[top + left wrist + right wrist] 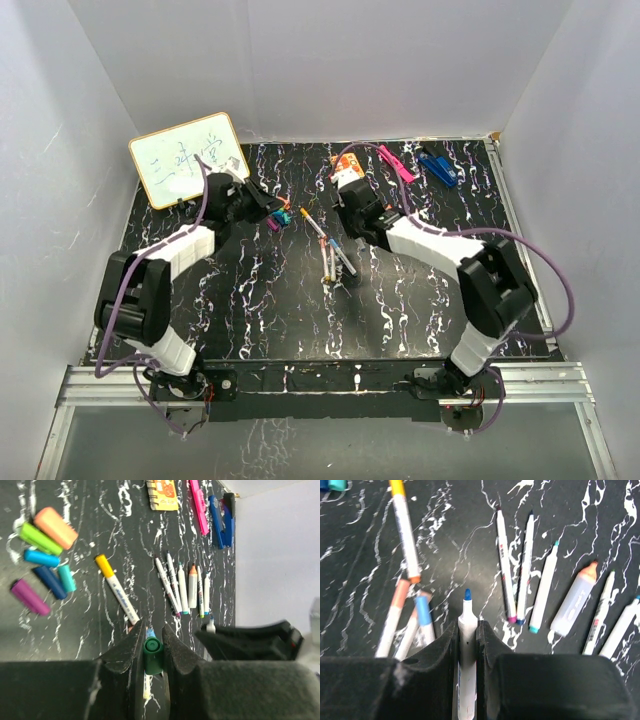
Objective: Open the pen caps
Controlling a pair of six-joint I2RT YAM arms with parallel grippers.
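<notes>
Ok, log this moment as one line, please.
left hand: shut on green cap | right hand: shut on blue-tip pen, tip bare | loose caps: clustered on table

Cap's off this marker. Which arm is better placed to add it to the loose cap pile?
Left. The left tool is shut on the green cap, and the loose caps lie close by it. The right tool is shut on the uncapped pen.

1 overhead view, 2 close wrist views, sharing pens [183,587]
</notes>
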